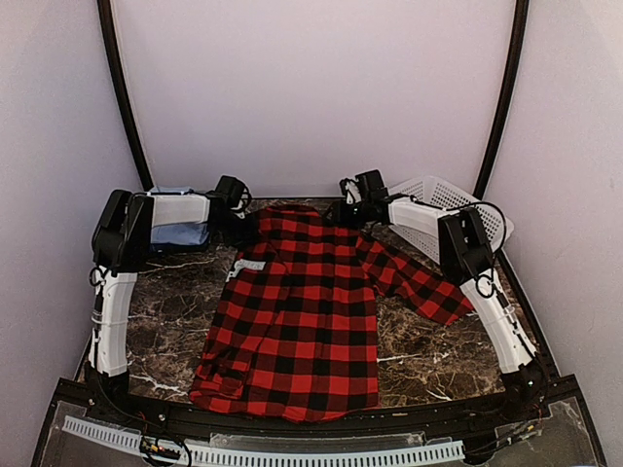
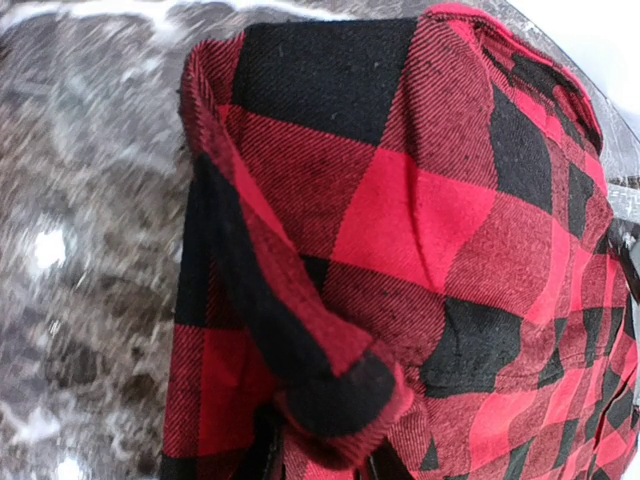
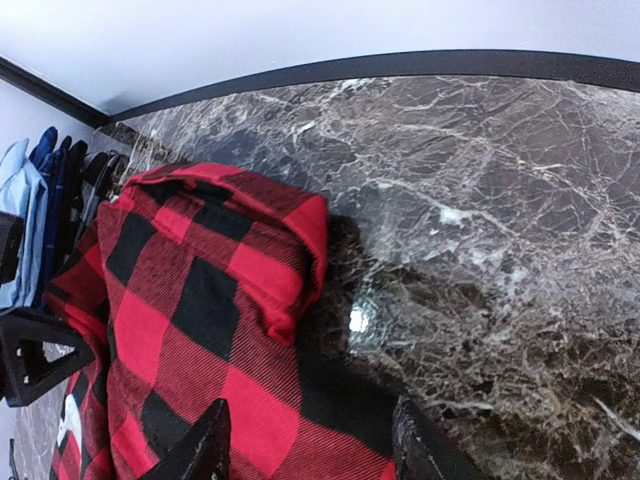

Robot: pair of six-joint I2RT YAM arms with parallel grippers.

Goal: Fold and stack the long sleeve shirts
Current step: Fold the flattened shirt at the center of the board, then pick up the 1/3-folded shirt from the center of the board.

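Lying spread across the middle of the top frame, the flannel (image 1: 292, 311) is covering most of the marble table (image 1: 428, 360), collar toward the far wall and one sleeve trailing off to the right. A small white tag (image 1: 248, 265) is showing on its left side, too small for any writing to be read. The left gripper (image 1: 243, 219) is sitting at the shirt's upper left corner and the right gripper (image 3: 310, 410) at its upper right.

Only the right wrist view is showing that gripper's black fingers (image 3: 205, 445): they are standing well apart at the bottom of the frame, with the flannel's edge lying between them. The same view is catching the light blue shirt (image 3: 15, 220) and the darker blue shirt (image 3: 45, 160) at the left edge; from above they are mostly hiding under the left arm.

The left wrist view is filling with red-and-black check, a fold bunching up at bottom centre. Its fingers are not clearly showing, so I cannot tell whether they are pinching the cloth.

A white basket (image 1: 458, 199) is sitting at the upper right, seen only from above.
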